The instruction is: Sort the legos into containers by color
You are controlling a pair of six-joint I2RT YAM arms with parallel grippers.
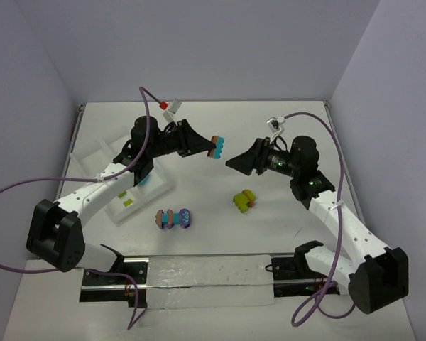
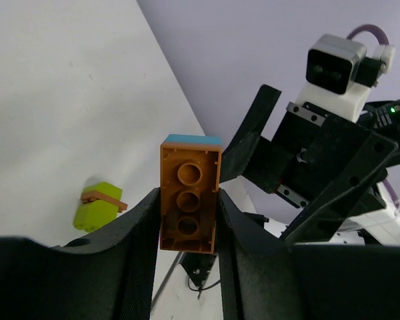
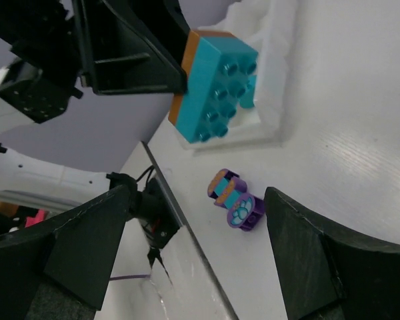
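Observation:
My left gripper is raised over the table's middle and shut on an orange-brown brick with a turquoise brick snapped onto it. This pair sticks out past the fingertips. My right gripper faces it from the right, a short way off, open and holding nothing. A lime green cluster with an orange-brown piece lies on the table below the right gripper. A purple, orange-brown and turquoise cluster lies nearer the front. The white tray stands on the left, under the left arm.
A turquoise piece and a small lime piece lie in tray compartments. A pale strip on a dark rail runs between the arm bases. Purple cables loop from both wrists.

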